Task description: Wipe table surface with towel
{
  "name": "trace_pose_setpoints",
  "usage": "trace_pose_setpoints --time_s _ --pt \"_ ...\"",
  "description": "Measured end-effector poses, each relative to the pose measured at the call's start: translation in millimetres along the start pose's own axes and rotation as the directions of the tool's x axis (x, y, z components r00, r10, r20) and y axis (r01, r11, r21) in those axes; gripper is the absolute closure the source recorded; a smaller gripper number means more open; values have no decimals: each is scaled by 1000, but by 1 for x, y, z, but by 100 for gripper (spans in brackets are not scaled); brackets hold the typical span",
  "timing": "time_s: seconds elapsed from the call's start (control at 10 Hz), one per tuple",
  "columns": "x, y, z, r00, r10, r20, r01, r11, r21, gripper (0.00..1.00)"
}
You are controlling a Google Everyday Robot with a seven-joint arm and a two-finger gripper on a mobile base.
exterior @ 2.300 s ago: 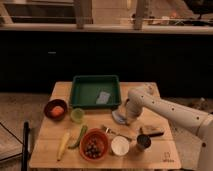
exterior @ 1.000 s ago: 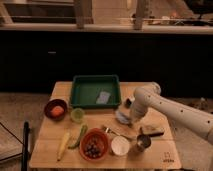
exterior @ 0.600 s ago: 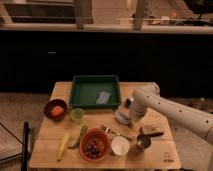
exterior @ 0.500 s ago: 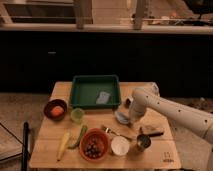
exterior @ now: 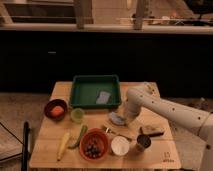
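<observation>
Pressing at mid-bench (exterior: pixel 47 141), the pincer (exterior: pixel 126 116) meets the grey towel (exterior: pixel 116 119), which lies just beside it toward the picture's left; its grip cannot be told. A green tray (exterior: pixel 80 94) holds a small grey piece (exterior: pixel 103 97); a red bowl (exterior: pixel 94 149) holds dark fruit.

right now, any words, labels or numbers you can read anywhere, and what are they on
No text here can be read.
Small dark mark on the front right corner of the table: too blurred to read.
The tool sits on the towel beside the green tray; no lettering shows on them.
</observation>
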Motion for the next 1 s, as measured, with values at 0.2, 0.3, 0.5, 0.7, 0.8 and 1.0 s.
trace_pose_setpoints --time_s 0.2,0.3,0.5,0.7,0.8,1.0 --pt "-17 14 1 995 -101 17 101 995 -21 100" --pt "-20 25 3 991 -132 20 133 990 -41 100" --pt "-15 33 7 990 -140 12 140 988 -68 100" --pt "11 42 5 995 -95 -21 93 993 -78 100" --pt "23 41 3 997 -71 -36 68 995 -75 100" --pt "42 25 0 997 -29 -71 24 998 -64 100"
